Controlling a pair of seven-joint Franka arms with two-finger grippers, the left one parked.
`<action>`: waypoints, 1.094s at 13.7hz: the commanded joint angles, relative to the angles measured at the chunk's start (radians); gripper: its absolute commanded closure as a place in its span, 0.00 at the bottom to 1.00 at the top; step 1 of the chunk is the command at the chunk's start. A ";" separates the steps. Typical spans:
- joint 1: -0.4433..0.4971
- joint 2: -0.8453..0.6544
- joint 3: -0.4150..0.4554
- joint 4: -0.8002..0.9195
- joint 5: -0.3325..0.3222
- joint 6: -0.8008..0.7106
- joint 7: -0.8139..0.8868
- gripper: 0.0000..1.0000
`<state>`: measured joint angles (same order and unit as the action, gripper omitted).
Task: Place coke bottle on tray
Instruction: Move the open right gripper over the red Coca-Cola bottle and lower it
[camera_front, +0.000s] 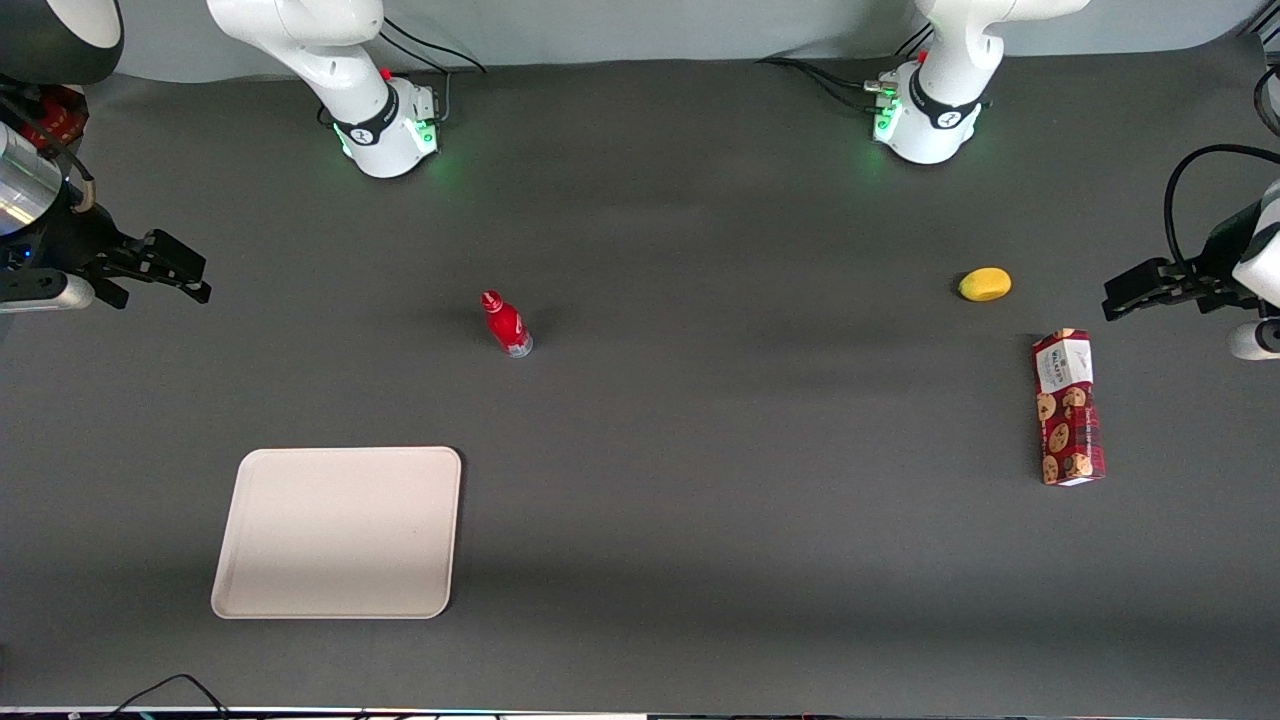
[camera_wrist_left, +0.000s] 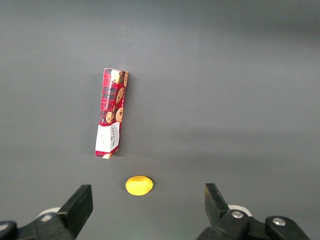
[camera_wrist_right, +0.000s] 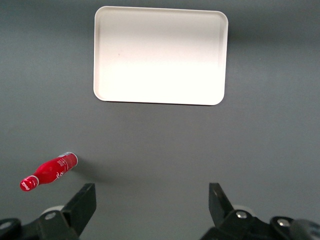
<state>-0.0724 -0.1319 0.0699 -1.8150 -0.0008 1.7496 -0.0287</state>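
The working arm is cut off at the frame edge in the front view, so only its wrist and gripper (camera_front: 185, 278) show, held above the table (camera_front: 700, 520) at the working arm's end, fingers spread wide with nothing between them (the wrist view shows the gap plainly). One coke bottle (camera_front: 506, 324) stands on the table, apart from everything. One tray (camera_front: 338, 532), bare, lies nearer the front camera than the bottle. Toward the parked arm's end lie one lemon (camera_front: 984, 284) and one cookie box (camera_front: 1068, 408), its small print unreadable.
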 joint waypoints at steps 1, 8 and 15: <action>0.000 -0.002 -0.006 0.006 -0.010 0.001 -0.005 0.00; 0.023 0.083 0.193 0.052 -0.010 0.004 0.319 0.00; 0.026 0.186 0.453 -0.025 -0.013 0.135 0.610 0.00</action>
<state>-0.0423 0.0411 0.4855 -1.7997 -0.0006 1.8388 0.5244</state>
